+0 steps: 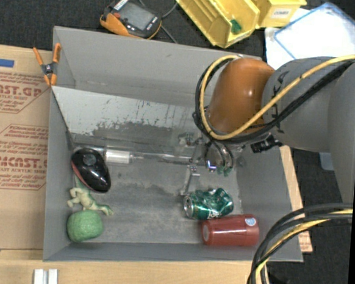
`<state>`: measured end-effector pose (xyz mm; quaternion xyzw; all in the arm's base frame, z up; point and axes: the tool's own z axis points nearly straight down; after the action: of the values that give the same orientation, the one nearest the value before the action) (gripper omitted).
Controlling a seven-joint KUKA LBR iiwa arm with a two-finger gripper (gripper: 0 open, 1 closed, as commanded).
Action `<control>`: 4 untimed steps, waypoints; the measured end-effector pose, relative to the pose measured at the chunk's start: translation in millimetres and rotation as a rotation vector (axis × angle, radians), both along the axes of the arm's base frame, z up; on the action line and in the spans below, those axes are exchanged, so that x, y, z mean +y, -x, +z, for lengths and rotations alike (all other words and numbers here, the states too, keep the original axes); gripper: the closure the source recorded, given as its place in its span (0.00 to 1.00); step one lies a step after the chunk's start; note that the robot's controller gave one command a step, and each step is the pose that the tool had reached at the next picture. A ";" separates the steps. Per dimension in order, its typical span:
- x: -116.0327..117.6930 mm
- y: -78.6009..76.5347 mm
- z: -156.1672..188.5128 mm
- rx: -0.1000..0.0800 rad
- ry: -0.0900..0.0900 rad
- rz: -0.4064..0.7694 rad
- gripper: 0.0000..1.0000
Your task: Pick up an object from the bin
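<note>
- One gripper, under the arm's orange wrist cover, sits low over the right-centre of the bin floor. Can't tell how far open it is or whether it grips anything; the metalwork there is too cluttered to read.
- Nearest thing: crushed green drinks can, on its side just below the gripper's tip in the view. Touching or apart, can't tell.
- Red cylinder lies on its side just beside the can, toward the near-right corner.
- Grey metal bin: other contents sit well apart on the left. These are a black computer mouse with a red edge, a white-capped clear tube beside it, a pale green toy figure, and a green ball just below the figure.
- Arm comes in from the right over the bin's right wall, wrist pointing down. Yellow and black cables loop round the cover.
</note>
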<state>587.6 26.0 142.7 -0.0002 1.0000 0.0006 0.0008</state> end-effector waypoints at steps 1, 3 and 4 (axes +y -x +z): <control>-70.2 33.5 -72.3 -0.001 0.000 0.122 0.00; -152.8 17.7 -42.4 0.000 -0.030 0.268 0.00; -152.0 17.6 -41.5 -0.002 -0.028 0.267 0.00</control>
<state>570.0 -126.0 101.3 -0.1331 0.9910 0.0145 0.0018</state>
